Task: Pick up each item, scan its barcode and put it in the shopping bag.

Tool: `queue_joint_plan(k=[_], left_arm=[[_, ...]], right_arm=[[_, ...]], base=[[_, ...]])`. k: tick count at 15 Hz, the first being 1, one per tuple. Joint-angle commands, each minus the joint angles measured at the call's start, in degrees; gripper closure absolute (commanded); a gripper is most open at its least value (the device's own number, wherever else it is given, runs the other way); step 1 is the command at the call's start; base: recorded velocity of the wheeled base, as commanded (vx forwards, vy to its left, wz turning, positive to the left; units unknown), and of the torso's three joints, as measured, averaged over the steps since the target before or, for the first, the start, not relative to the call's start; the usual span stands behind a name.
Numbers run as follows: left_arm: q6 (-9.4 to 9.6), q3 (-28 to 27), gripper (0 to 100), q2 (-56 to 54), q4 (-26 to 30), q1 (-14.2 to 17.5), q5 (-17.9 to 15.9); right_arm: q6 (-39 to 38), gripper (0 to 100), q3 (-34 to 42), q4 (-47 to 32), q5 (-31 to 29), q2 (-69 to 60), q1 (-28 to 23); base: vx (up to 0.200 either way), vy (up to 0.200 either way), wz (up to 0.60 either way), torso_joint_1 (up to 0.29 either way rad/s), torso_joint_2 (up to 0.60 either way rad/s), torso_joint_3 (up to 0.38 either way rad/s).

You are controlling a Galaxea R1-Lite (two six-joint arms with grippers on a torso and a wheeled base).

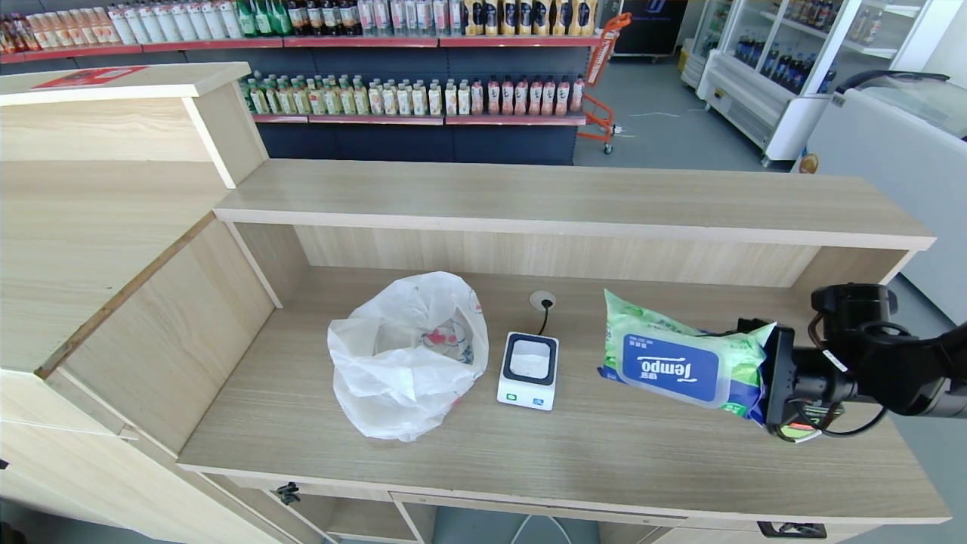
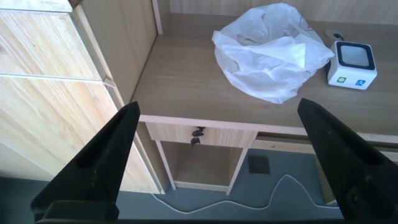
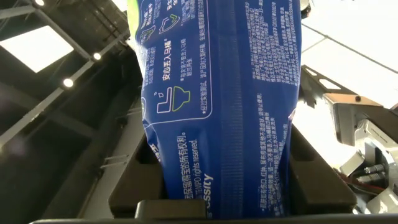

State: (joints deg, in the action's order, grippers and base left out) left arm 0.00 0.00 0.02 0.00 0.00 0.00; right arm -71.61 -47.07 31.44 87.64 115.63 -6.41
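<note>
Bright, even indoor light falls from above. On the pale counter (image 1: 529,453) the shopping bag (image 1: 408,355) and the scanner (image 1: 529,370) cast only soft, faint shadows. Straight lines bow toward the head view's edges, as on the shelves (image 1: 363,41) behind. The left claw (image 2: 217,106) reads as dark, unlit shapes. Seen from below, ceiling lights (image 3: 31,46) glare white, and the pack of wipes (image 3: 224,106) lies in its own shade.

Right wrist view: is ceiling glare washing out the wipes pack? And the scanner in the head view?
Right wrist view: bright ceiling panels sit behind the wipes pack, yet its printed face is evenly lit. Head view: the scanner window shows a pale reflection; shadows on the counter are soft.
</note>
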Motion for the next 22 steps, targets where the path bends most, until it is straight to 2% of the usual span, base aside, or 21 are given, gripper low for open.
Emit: queue_joint_plan(k=[1, 5, 16, 22], left_arm=[[0.0, 0.0, 0, -0.02, -0.09, 0.0, 0.0], [0.0, 0.0, 0, -0.02, 0.0, 0.0, 0.0], [0.0, 0.0, 0, -0.02, 0.0, 0.0, 0.0], [0.0, 0.0, 0, -0.02, 0.0, 0.0, 0.0]], right_arm=[[-0.02, 100, -0.48, 0.29, 1.13, 0.83, 0.0], [3.4, 100, -0.74, 0.29, -0.98, 1.44, 0.52], [4.55, 100, -0.92, -0.06, -1.24, 1.71, 0.61], [6.83, 100, -3.82, -0.68, -1.51, -10.07, 1.05]], base=[[0.0, 0.0, 0.0, 0.0, 0.0, 0.0], [0.0, 0.0, 0.0, 0.0, 0.0, 0.0], [0.0, 0.0, 0.0, 0.0, 0.0, 0.0], [0.0, 0.0, 0.0, 0.0, 0.0, 0.0]])
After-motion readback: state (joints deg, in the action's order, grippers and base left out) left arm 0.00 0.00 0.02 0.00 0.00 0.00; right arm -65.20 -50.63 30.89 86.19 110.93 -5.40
